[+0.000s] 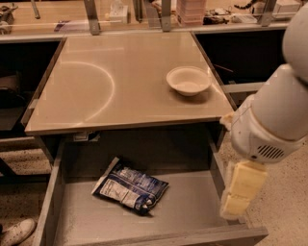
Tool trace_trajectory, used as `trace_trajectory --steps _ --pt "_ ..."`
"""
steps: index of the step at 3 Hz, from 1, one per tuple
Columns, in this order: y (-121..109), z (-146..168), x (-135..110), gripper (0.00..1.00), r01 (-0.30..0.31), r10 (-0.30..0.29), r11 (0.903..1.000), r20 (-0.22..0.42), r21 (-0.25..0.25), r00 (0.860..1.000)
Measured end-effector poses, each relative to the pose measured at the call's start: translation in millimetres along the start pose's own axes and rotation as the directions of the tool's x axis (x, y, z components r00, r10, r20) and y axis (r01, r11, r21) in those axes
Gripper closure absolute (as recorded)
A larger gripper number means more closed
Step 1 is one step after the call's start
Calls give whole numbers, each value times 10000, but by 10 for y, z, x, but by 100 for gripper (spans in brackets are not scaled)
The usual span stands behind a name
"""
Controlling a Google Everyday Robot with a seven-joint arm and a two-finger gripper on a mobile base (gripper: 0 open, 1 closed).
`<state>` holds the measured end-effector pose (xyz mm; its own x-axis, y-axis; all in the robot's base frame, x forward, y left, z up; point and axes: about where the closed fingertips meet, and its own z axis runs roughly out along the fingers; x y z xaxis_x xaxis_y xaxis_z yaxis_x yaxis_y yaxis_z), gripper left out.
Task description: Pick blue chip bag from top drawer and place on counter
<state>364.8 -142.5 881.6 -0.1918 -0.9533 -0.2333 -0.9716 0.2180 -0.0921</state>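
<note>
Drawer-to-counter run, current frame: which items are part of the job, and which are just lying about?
Job:
- blue chip bag, lying flat in the drawer
- top drawer, pulled open
- counter, the drop spot
- claw, by the drawer's right wall, apart from the bag

Lying about:
- white bowl on the counter
- shoe on the floor
- back shelf clutter

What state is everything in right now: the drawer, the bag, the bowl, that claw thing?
top drawer: pulled open.
blue chip bag: lying flat on the drawer floor, left of middle.
bowl: upright on the counter.
gripper: over the drawer's right side, apart from the bag.
</note>
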Motion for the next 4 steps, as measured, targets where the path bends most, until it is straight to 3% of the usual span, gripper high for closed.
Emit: trace_trajectory --steps 2,3,4 --pt "113 149 3 0 65 -67 9995 -77 -315 9999" --pt "266 430 -213 0 64 -44 9983 338 -575 9994" --pt "378 971 -627 0 -141 214 9971 988 -744 9949"
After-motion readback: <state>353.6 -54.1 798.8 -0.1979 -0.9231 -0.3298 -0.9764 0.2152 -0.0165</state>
